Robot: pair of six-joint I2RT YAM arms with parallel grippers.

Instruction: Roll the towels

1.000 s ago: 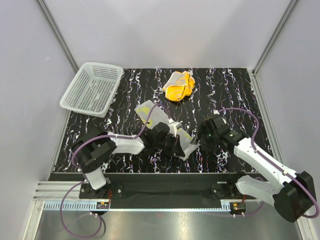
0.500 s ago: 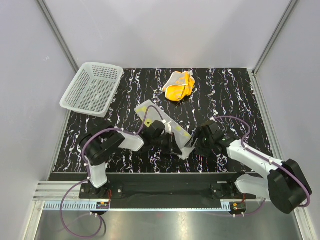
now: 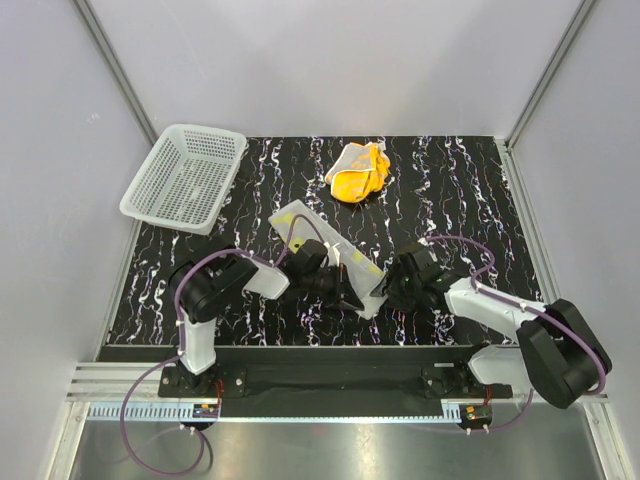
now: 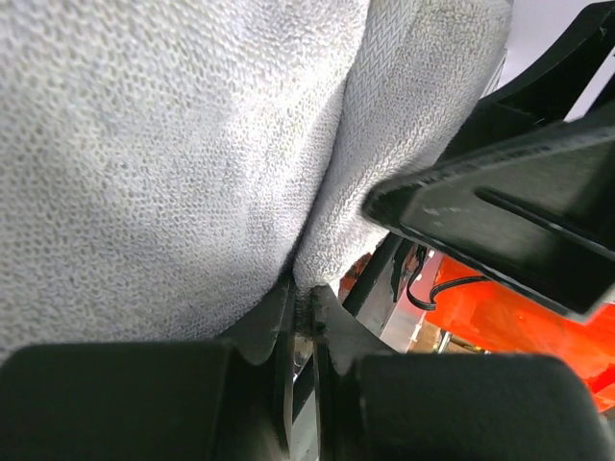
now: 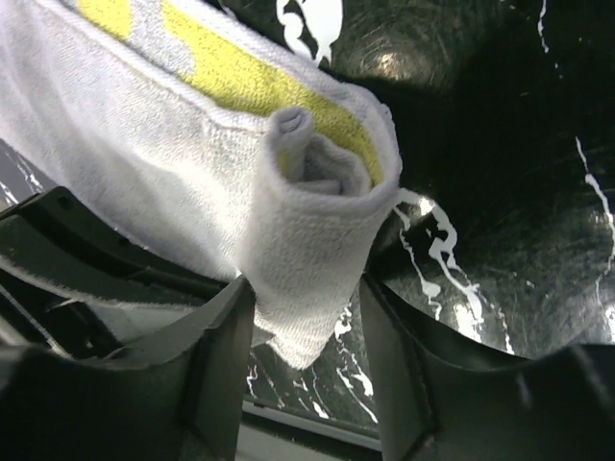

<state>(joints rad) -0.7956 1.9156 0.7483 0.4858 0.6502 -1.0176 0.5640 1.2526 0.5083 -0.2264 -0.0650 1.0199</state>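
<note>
Pale yellow soft cloth towel [image 5: 163, 134] is pinched by the left claw [image 4: 303, 307]; the right claw [image 5: 306, 288] is spread around its rolled end, which could unravel if squeezed off-centre.

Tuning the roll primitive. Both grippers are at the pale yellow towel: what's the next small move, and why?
Probably close the right gripper on the rolled end of the pale yellow towel. It straddles the roll, but a firm grip is not evident. The left gripper pinches the cloth, so it can anchor the next turn.
</note>
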